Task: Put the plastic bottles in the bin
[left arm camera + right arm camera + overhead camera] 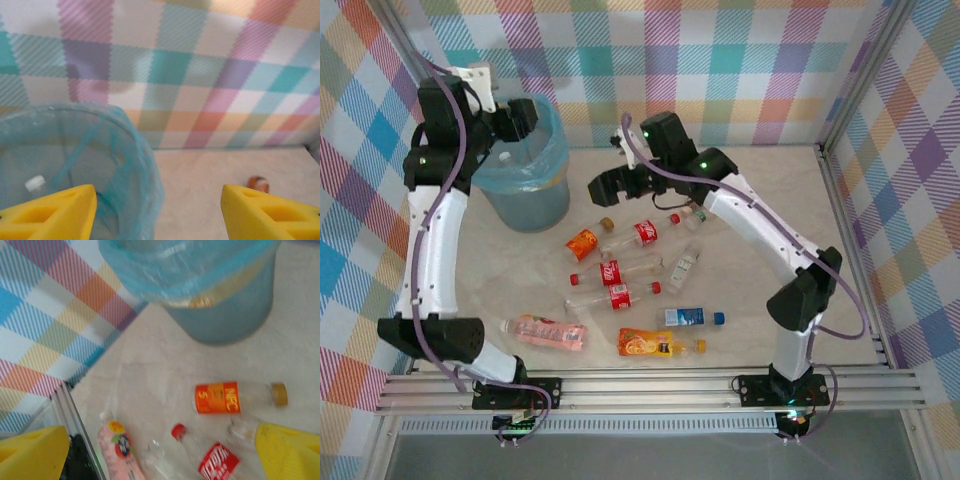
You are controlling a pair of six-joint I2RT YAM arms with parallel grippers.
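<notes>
Left arm arched tall over the far-left bin (530, 200), its pincer (520, 118) partly open and empty above the rim, right arm stretched to far centre, its pincer (610, 185) released, hovering over plastic bottles (617, 295) scattered mid-desk (790, 190), white cap (35, 183) inside the bin.

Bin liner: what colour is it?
The bin liner is light blue, clearest in the left wrist view.

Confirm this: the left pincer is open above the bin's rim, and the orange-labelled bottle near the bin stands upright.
Wrong on one point: the orange-labelled bottle lies on its side, as the right wrist view shows. The left pincer is indeed open above the bin's rim.
</notes>
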